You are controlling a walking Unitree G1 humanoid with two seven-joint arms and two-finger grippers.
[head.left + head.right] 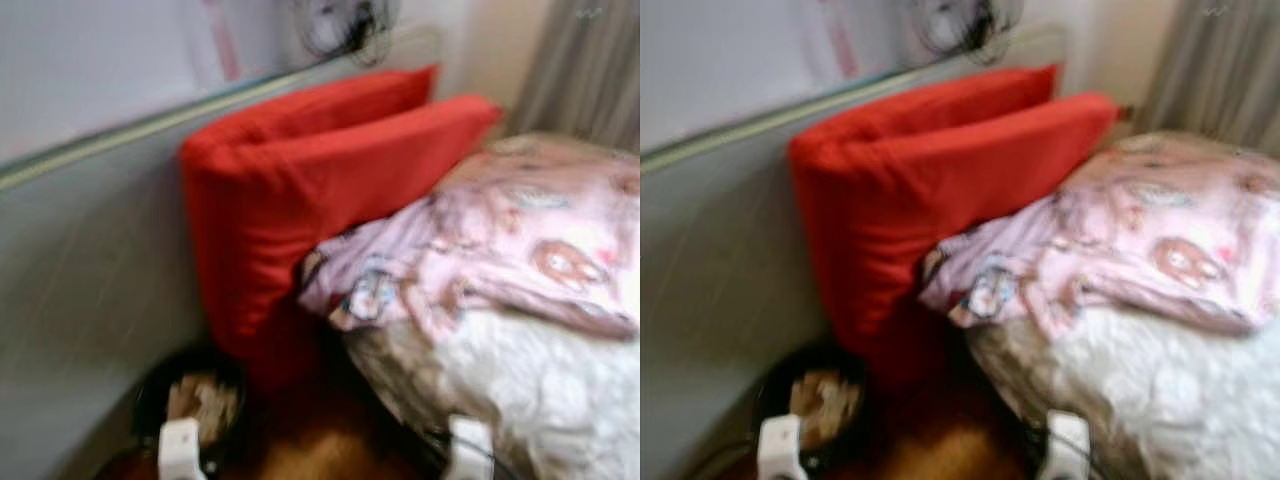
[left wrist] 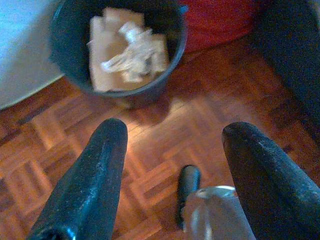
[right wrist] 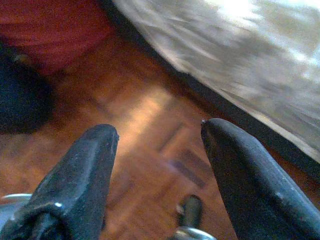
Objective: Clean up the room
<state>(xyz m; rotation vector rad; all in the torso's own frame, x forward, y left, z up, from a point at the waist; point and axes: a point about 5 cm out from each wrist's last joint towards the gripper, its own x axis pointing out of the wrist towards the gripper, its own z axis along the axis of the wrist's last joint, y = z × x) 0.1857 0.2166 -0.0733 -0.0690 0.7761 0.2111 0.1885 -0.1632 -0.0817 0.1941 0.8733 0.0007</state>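
Note:
A black bin (image 2: 125,92) stands on the parquet floor by the grey wall, holding cardboard and crumpled white paper (image 2: 127,47). From the head it shows at the lower left (image 1: 190,390), below the red cushion (image 1: 320,190). My left gripper (image 2: 175,127) hangs open above the floor just short of the bin, with nothing between its fingers. My right gripper (image 3: 159,130) is also open and empty, over the floor beside the bed's edge (image 3: 240,75). A pink patterned cloth (image 1: 500,250) lies crumpled on the bed.
A folded red cushion leans against the grey wall (image 1: 90,260) to the left of the bed. A white fluffy cover (image 1: 540,390) drapes the bed's near side. A grey curtain (image 1: 590,70) hangs at the back right. Bare parquet (image 2: 165,130) runs between bin and bed.

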